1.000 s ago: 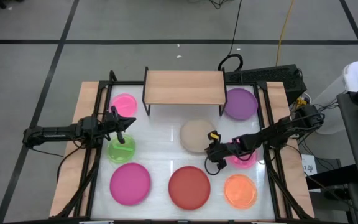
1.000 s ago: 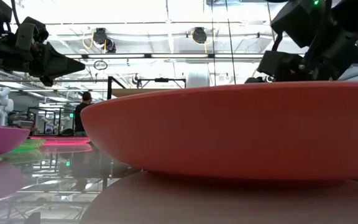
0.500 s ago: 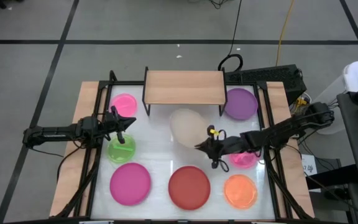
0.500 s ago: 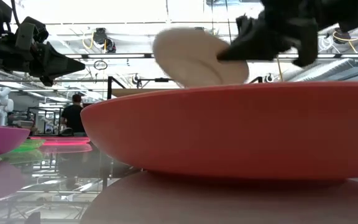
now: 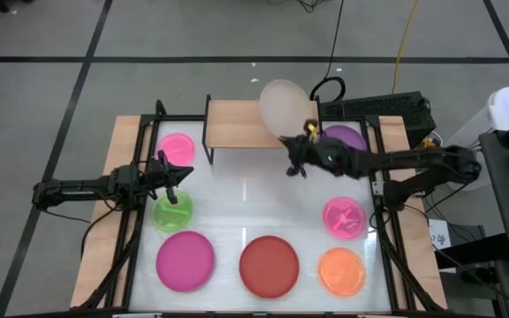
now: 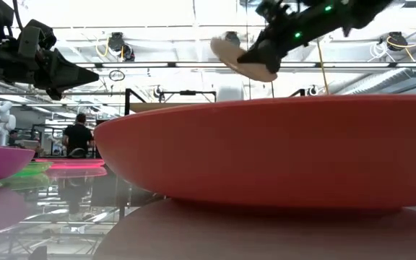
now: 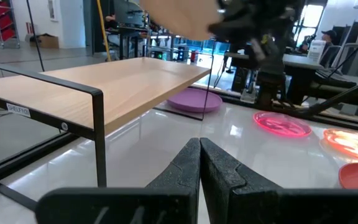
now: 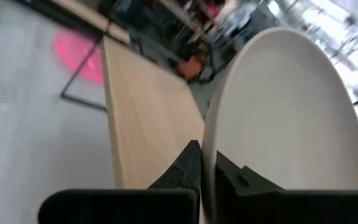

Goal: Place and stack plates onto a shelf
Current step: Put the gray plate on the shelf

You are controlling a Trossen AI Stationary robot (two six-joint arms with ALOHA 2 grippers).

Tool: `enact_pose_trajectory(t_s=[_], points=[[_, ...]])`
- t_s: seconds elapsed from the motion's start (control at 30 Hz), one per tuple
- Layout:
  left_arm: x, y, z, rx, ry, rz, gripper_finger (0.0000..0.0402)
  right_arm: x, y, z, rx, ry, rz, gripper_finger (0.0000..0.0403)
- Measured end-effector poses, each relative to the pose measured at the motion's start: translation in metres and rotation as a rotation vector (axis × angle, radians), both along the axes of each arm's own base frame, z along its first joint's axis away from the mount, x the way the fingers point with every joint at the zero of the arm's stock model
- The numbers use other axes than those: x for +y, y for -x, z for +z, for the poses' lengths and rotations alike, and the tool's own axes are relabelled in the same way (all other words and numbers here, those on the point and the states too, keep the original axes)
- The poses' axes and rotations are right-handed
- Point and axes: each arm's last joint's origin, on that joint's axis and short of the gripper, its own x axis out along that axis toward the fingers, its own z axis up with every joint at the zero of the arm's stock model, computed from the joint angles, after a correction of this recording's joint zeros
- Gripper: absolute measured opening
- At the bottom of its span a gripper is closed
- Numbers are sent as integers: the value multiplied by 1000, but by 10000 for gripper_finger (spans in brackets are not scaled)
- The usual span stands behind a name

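Right end effector (image 5: 300, 152) clenched on beige plate (image 5: 283, 108), upper centre; level it, lower flat onto shelf (image 5: 237, 124), then release.

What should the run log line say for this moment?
right gripper: holds beige plate above shelf | left gripper: shut, waiting

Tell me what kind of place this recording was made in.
Probably a robotics lab or workshop, not a home. The white tabletop sits on a grey floor marked with black tape lines, a white humanoid robot figure stands in the room behind, and a person in dark clothes works there under exposed ceiling fixtures.
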Motion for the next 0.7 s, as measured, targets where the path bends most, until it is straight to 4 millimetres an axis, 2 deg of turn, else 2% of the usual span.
enact_pose_trajectory(t_s=[0.13,0.23,0.7], points=[[0,0,0,0,0,0,12,-27,-7,7,53,-74,-22,0],[0,0,0,0,0,0,12,-38,-9,2,99,-123,-30,0],[0,0,0,-1,0,0,12,-46,-15,-25,178,-235,-81,8]])
